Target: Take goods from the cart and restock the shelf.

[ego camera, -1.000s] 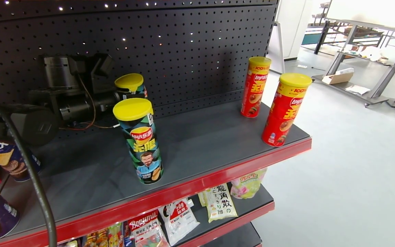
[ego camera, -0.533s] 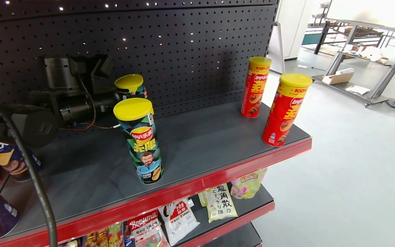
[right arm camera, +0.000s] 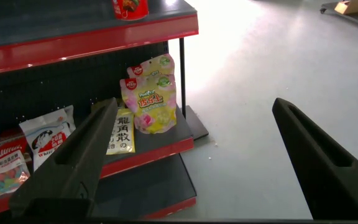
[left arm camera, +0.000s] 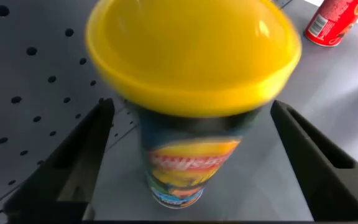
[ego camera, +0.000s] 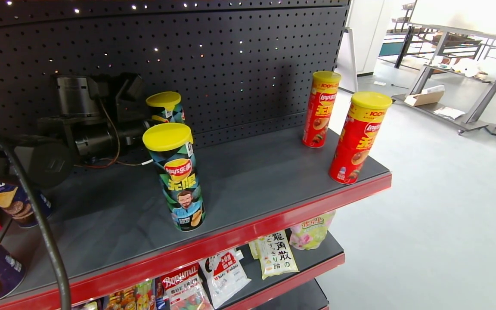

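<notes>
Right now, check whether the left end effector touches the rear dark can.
Apart. The left wrist view shows bare shelf between the rear dark can and each finger of the open left end effector.

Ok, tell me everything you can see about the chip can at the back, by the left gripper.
The rear chip can is a tall dark tube with colourful print and a yellow, plastic-looking lid, closed. It stands on the grey shelf close to the pegboard, behind a matching can. The left gripper's open fingers flank it without touching.
</notes>
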You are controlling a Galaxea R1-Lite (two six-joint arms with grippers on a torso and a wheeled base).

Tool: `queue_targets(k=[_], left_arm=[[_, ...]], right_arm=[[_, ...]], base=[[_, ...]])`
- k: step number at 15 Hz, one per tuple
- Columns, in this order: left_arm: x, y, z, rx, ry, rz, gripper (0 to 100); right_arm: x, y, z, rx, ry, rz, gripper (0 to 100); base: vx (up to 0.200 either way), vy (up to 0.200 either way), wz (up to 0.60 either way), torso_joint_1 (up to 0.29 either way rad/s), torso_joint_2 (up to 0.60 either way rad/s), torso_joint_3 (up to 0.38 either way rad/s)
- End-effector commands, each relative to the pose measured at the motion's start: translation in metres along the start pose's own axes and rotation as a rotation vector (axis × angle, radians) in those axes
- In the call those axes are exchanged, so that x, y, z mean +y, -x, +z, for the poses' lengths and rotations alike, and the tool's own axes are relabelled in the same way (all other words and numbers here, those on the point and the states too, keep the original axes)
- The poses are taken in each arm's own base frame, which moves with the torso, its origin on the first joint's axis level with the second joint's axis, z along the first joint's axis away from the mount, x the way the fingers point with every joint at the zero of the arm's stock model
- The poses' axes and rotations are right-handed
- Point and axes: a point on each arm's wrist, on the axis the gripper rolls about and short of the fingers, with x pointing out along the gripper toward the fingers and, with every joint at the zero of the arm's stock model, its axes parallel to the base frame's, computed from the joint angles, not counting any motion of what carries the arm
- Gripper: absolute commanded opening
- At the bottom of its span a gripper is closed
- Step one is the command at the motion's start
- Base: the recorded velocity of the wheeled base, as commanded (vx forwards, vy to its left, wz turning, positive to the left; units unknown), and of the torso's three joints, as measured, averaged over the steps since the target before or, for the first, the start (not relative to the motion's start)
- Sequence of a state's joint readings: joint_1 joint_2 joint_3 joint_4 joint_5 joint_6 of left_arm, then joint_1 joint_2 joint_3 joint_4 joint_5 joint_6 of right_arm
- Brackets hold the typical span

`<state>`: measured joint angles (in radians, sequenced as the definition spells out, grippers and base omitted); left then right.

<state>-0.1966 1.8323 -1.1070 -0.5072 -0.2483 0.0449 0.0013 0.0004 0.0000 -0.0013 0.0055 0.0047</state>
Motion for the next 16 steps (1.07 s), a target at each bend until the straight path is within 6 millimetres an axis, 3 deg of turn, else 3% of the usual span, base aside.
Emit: queue_targets(k=[1,4,8,11,14,16], left_arm=[[0.000,0.005,0.004,-0.012,-0.004,0.004,100],[0.004,0.019,0.003,-0.006,0.001,0.024,100],[0.009,0.055,-0.003,0.005,0.013,0.073,100],[0.002,0.085,0.002,-0.024,0.007,0.095,100],[-0.015,0.131,-0.002,0.023,0.019,0.095,100],[-0.030,0.176,-0.008,0.070,0.033,0.093,100]], right_arm=[[0.000,0.000,0.000,-0.001,0.000,0.001,100],[0.000,0.000,0.000,-0.001,0.000,0.001,100],[0.000,0.000,0.000,-0.001,0.000,0.001,100],[0.000,0.000,0.000,-0.001,0.000,0.001,100],[0.000,0.000,0.000,-0.001,0.000,0.001,100],[0.000,0.000,0.000,-0.001,0.000,0.001,100]], base=[[0.000,0.000,0.00,0.000,0.00,0.000],[0.000,0.000,0.00,0.000,0.00,0.000],[0.000,0.000,0.00,0.000,0.00,0.000],[0.000,0.000,0.00,0.000,0.00,0.000],[0.000,0.000,0.00,0.000,0.00,0.000],[0.000,0.000,0.00,0.000,0.00,0.000]])
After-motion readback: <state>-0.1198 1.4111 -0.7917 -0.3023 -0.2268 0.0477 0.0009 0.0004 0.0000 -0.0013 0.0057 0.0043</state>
